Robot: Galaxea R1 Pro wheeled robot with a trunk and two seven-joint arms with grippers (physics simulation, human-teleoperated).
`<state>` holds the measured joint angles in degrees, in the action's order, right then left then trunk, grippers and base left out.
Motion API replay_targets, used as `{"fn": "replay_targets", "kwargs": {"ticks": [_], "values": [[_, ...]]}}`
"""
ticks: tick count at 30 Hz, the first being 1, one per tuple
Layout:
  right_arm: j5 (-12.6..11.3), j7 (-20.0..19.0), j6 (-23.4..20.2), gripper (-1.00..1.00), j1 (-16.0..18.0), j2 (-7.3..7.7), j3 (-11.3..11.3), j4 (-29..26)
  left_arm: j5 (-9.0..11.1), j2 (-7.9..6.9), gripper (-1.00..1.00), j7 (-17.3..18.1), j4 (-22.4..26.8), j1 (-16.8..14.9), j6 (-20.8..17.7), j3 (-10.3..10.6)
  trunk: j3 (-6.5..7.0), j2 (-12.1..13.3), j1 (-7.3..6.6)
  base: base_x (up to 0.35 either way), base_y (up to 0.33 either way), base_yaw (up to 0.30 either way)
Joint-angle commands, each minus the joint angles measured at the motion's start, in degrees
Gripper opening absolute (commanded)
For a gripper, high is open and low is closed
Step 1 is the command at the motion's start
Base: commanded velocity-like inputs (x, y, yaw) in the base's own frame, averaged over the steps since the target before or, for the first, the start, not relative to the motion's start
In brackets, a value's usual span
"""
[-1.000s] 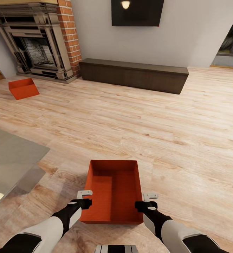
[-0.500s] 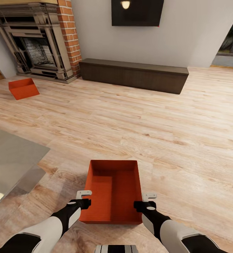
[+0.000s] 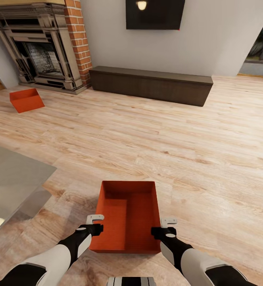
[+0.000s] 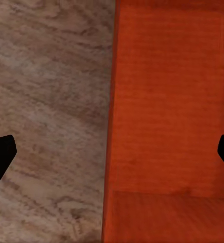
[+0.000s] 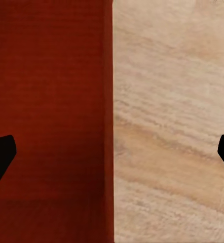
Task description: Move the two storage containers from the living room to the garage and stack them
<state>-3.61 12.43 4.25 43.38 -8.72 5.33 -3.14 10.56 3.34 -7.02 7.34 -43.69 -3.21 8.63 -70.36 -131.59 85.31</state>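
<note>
Near bin: we see an orange-red open bin [image 3: 127, 216] on the light wood floor [image 3: 210, 159] right in front of us, between our two arms; its long sides run away from us.
Near bin contents: we see only its bare orange base and walls, with a shadow across part of the base.
Far bin: a second orange-red bin [image 3: 26, 99] sits on the wood floor well apart from the first, over to the left, just in front of the fireplace [image 3: 40, 47]; it looks tilted, its opening turned partly toward us.
Far bin contents: we see only orange inside it; it is too small to say more.
Left gripper: our left gripper [image 3: 95, 223] hangs over the near bin's left wall; in the left wrist view its two dark fingertips [image 4: 0, 154] stand wide apart, one over the wood and one over the bin's inside, the wall [image 4: 111, 126] running between them without touching either.
Right gripper: our right gripper [image 3: 167, 227] hangs over the near bin's right wall; in the right wrist view its fingertips [image 5: 0, 152] are likewise spread wide, one over the bin's base and one over the floor, with the wall [image 5: 109, 121] between them, untouched.
Room: brick column [image 3: 79, 39], black TV [image 3: 155, 14] on the grey wall, long dark cabinet [image 3: 151, 84] beneath it.
Left edge: a grey glassy tabletop [image 3: 12, 178] juts in beside the near bin.
</note>
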Motion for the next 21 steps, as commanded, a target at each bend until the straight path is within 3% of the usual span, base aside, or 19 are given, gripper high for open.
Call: {"fn": "replay_targets", "kwargs": {"ticks": [1, 21], "values": [[-0.4, 0.2, 0.2, 1.00, 0.0, 0.00, 0.5, 0.1, 0.5, -0.01, 1.00, -0.3, 0.1, 0.0, -0.3, 0.5, -0.04, 0.0, -0.01, 0.000, 0.000, 0.000], [-0.8, 0.2, 0.2, 1.00, 0.0, 0.10, 0.4, 0.1, 0.6, 0.28, 1.00, -0.5, -0.2, 0.0, -0.3, 0.4, -0.04, 0.0, -0.01, 0.000, 0.000, 0.000]]}}
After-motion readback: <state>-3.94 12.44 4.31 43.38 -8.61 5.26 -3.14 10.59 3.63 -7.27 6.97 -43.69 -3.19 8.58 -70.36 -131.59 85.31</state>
